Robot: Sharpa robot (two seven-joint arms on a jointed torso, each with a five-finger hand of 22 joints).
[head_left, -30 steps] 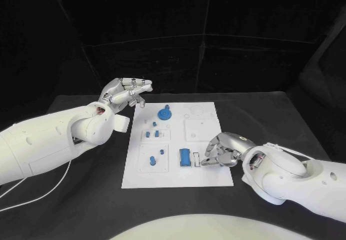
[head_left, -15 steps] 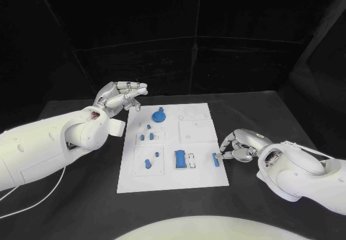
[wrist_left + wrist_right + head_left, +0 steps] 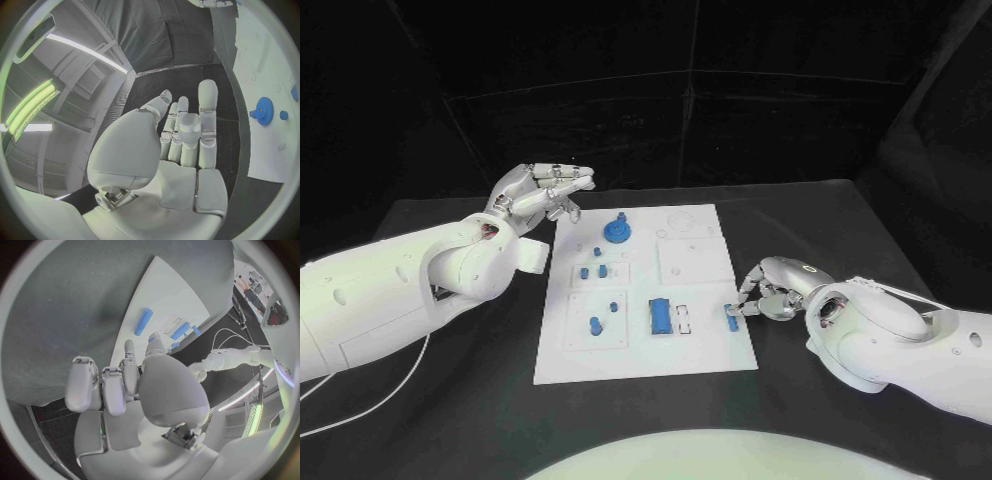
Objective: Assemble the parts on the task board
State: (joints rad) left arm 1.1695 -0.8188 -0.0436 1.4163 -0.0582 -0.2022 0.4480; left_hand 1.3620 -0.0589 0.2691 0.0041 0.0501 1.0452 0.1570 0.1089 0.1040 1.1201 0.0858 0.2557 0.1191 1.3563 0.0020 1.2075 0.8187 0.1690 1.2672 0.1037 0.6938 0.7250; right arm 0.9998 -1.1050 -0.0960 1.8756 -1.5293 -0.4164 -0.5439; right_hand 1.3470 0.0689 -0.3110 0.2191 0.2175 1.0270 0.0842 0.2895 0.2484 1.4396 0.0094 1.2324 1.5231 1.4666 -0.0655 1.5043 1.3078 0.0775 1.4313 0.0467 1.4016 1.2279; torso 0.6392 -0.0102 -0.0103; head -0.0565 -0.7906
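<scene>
1. The left hand (image 3: 542, 190) is hovering in the upper left of the head frame, off the board's far-left corner, fingers loosely apart and grasping nothing; the left wrist view is showing the same bare palm (image 3: 181, 150).
2. The task board (image 3: 646, 350) is lying at frame centre. The blue gear (image 3: 617, 233) is sitting near its upper edge, small blue pegs (image 3: 594, 270) below it, and the blue block (image 3: 659, 315) at lower centre.
3. Right of centre, the right hand (image 3: 769, 290) is crouching at the board's right edge, fingertips touching or just beside a small blue part (image 3: 731, 317).
4. Risk: that part is lying at the very edge, so a nudge could be pushing it off onto the black table (image 3: 848, 230), or a weak pinch could be dropping it.
5. Hard to tell: whether the right hand is pinching the part or only touching it. The fingers are hiding the contact, and the right wrist view is not settling it either.
</scene>
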